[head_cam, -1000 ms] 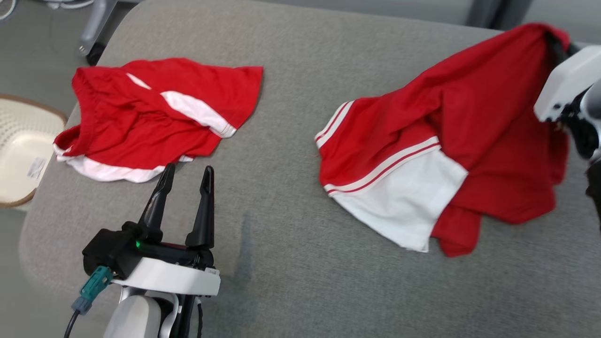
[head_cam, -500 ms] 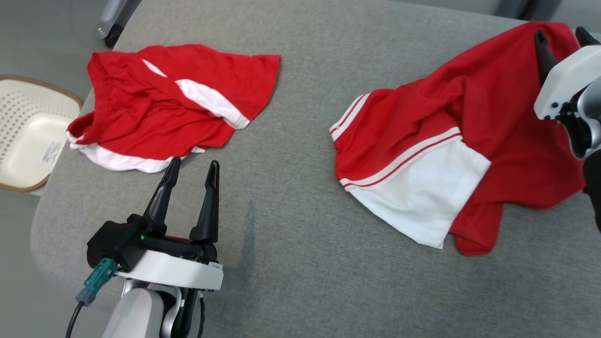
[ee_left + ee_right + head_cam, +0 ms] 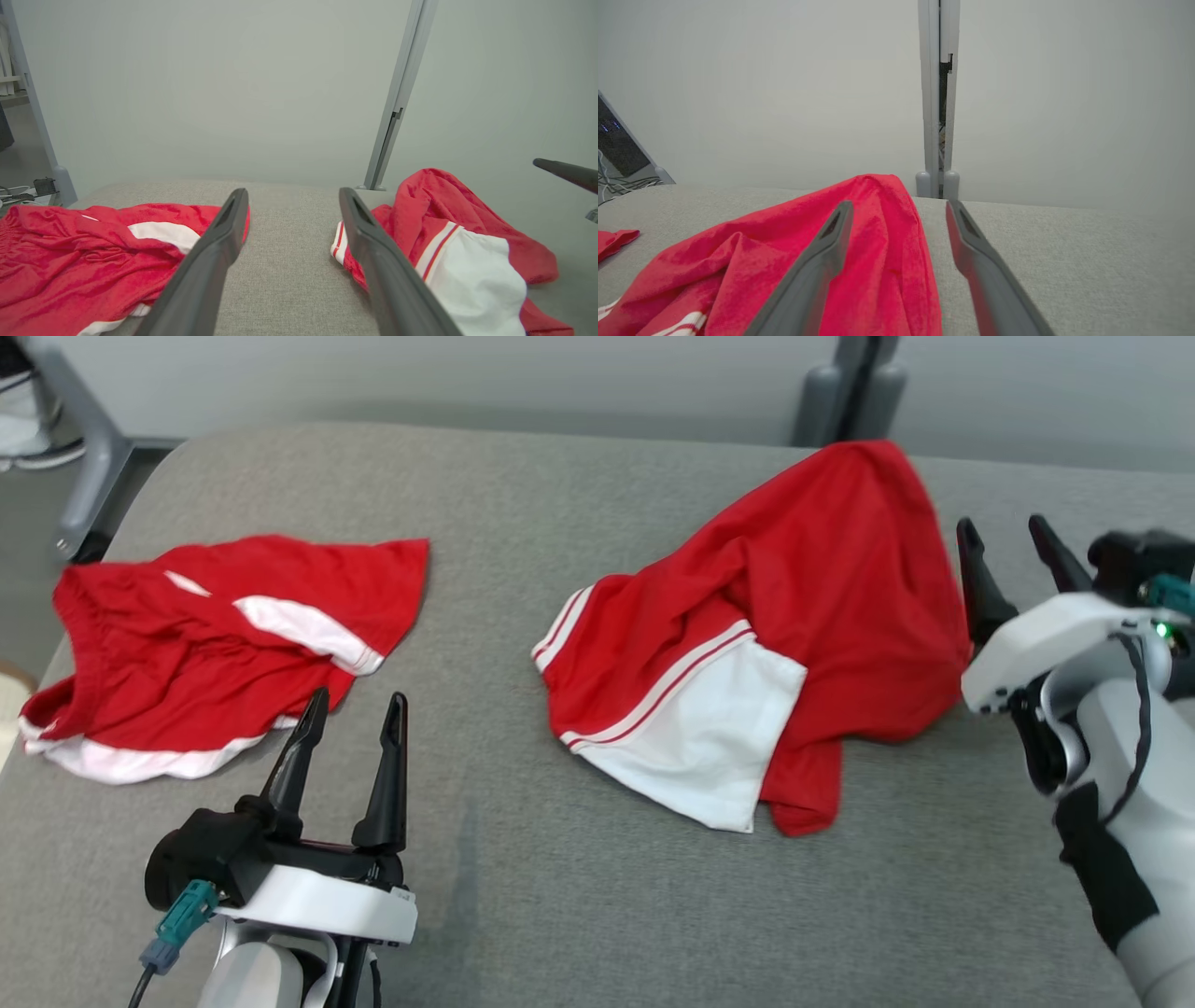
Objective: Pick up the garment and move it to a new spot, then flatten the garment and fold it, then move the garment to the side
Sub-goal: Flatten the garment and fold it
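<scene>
Crumpled red cloth garment [image 3: 747,653] with a white striped panel, heaped right of centre on the grey fabric tabletop [image 3: 560,896]; right gripper [image 3: 1002,525] just beside its right edge, fingers spread wide, holding nothing; left gripper [image 3: 358,698] equally wide and empty, near a second red-and-white garment [image 3: 215,644] at left.

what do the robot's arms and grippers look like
The left gripper and right gripper each have two long, tapered dark fingers on a black base with a white wrist shell. A teal plug with a dark cable sits at the left wrist; a black cable runs down the right forearm.
</scene>
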Available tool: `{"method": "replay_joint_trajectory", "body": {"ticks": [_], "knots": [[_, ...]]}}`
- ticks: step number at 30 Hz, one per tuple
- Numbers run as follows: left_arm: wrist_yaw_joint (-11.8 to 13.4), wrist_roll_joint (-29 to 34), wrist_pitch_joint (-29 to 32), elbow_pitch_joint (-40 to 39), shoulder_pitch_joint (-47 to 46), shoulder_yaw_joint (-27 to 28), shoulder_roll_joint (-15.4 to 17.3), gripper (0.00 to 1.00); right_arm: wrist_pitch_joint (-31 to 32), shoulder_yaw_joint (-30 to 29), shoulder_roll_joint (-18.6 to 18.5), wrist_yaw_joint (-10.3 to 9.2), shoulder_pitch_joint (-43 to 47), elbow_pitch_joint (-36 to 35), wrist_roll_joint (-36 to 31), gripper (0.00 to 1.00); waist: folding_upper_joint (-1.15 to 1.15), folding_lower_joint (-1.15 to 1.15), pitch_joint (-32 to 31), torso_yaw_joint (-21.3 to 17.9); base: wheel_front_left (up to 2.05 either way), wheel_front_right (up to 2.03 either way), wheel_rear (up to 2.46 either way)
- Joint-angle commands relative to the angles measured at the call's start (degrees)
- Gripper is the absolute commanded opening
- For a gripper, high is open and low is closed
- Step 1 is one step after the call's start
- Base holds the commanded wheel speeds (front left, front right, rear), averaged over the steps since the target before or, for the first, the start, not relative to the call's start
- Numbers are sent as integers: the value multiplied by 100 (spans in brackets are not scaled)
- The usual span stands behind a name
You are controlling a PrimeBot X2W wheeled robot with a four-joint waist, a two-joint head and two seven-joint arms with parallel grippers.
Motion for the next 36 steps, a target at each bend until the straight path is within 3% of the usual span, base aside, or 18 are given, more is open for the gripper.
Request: {"method": "replay_joint_trajectory", "body": {"ticks": [1,8,11,16,22,25,32,36], "knots": [[-18,39,-11,3,48,32,21,100,-42,-17,-46,0,204,-130,39,100,0,0,-264,-284,0,0,0],[-46,105,-10,-10,212,161,20,100,-61,-748,53,0,1580,-1762,-161,100,0,0,-532,-614,0,0,0],[-55,93,-11,-21,304,195,19,100,-62,-1290,427,0,2498,-2840,-583,100,0,0,-622,-701,0,0,0],[-58,52,-10,73,352,135,20,100,-63,-1483,733,0,3287,-3662,-900,100,0,0,-631,-804,0,0,0],[-84,6,0,316,287,12,20,100,-64,-1426,838,0,3547,-3898,-1006,100,0,0,-580,-953,0,0,0],[-110,-412,312,559,217,-213,22,100,-65,-1418,851,0,3554,-3914,-1032,100,0,0,-561,-1012,0,0,0],[-115,-1772,1724,910,128,-987,25,100,-64,-1393,861,0,3478,-3911,-1058,100,0,0,-516,-1243,0,0,0],[-117,-2385,2332,1097,9,-1156,54,100,-64,-1347,859,0,3417,-3930,-993,100,0,0,-459,-1424,0,0,0]]}}
